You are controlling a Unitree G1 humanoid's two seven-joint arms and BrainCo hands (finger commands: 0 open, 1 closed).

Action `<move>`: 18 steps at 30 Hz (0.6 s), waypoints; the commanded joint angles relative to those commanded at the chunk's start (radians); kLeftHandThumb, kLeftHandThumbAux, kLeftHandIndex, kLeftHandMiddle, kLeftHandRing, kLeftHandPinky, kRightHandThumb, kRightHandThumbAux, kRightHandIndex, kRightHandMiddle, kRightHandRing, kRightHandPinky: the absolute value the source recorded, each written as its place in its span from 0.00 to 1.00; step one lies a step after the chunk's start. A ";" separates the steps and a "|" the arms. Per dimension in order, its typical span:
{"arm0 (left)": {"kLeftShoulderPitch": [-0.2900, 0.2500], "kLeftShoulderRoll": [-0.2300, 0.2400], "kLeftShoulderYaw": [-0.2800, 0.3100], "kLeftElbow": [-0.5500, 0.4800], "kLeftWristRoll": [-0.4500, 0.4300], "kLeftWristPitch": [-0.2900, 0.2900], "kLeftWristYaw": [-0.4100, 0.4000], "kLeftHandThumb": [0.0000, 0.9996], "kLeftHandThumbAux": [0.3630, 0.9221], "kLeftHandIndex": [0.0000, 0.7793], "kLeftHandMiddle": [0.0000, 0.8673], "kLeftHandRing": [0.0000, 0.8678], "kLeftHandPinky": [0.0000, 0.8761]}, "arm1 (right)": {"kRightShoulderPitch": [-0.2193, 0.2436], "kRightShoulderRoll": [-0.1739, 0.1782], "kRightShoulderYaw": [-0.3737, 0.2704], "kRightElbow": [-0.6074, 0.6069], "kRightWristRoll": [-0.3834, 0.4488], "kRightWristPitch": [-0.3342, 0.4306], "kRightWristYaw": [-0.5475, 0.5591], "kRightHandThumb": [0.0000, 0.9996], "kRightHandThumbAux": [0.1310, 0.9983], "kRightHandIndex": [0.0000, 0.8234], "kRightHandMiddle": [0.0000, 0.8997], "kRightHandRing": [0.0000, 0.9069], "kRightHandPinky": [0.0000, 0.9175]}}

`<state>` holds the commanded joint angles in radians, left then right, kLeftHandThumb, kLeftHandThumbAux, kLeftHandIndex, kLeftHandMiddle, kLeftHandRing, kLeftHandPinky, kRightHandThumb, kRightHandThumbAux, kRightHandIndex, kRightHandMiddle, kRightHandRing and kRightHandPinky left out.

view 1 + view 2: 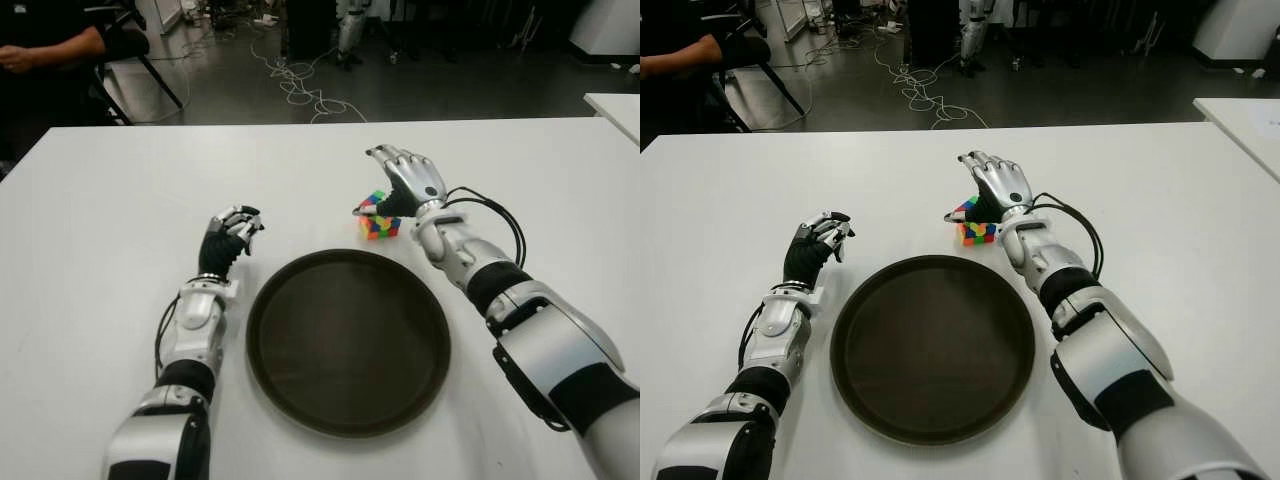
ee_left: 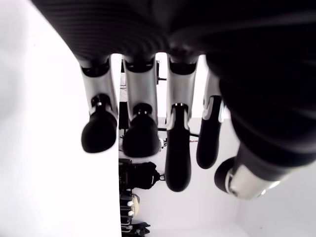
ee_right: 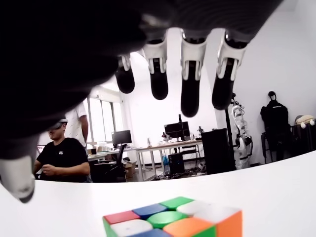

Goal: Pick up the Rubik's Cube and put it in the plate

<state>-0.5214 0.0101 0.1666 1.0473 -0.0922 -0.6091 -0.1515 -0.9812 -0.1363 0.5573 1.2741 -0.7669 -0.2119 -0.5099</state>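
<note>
The Rubik's Cube sits on the white table, just beyond the far right rim of the round dark brown plate. My right hand hovers directly over the cube, its fingers spread and above it. In the right wrist view the cube lies under the palm and nothing grips it. My left hand shows to the left of the plate, its fingers loosely bent and holding nothing. Nothing lies in the plate.
A person sits beyond the table's far left corner, beside a chair. Cables trail over the floor behind the table. The corner of another white table shows at the far right.
</note>
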 joint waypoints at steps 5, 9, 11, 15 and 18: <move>0.005 -0.001 0.000 -0.014 -0.008 0.007 -0.015 0.86 0.53 0.54 0.65 0.88 0.90 | -0.005 0.011 0.012 0.015 -0.005 0.008 -0.001 0.03 0.46 0.16 0.23 0.27 0.35; 0.004 -0.003 0.003 -0.009 -0.012 -0.001 -0.020 0.86 0.52 0.54 0.65 0.89 0.90 | -0.007 0.018 0.019 0.022 -0.005 0.018 -0.002 0.03 0.47 0.16 0.22 0.26 0.34; 0.005 -0.003 0.003 -0.008 -0.011 -0.004 -0.021 0.86 0.53 0.54 0.65 0.89 0.90 | -0.008 0.020 0.022 0.025 -0.005 0.025 0.000 0.03 0.47 0.15 0.21 0.25 0.33; 0.005 -0.001 0.001 -0.004 -0.003 -0.010 -0.012 0.86 0.53 0.54 0.65 0.88 0.89 | -0.010 0.028 0.029 0.030 -0.003 0.039 0.008 0.03 0.48 0.14 0.20 0.23 0.32; 0.006 -0.001 0.000 -0.003 0.000 -0.013 -0.007 0.86 0.53 0.54 0.65 0.87 0.87 | -0.011 0.031 0.032 0.031 -0.003 0.042 0.009 0.03 0.48 0.13 0.19 0.23 0.31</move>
<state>-0.5157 0.0088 0.1666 1.0443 -0.0920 -0.6225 -0.1580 -0.9919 -0.1053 0.5891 1.3055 -0.7694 -0.1696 -0.5013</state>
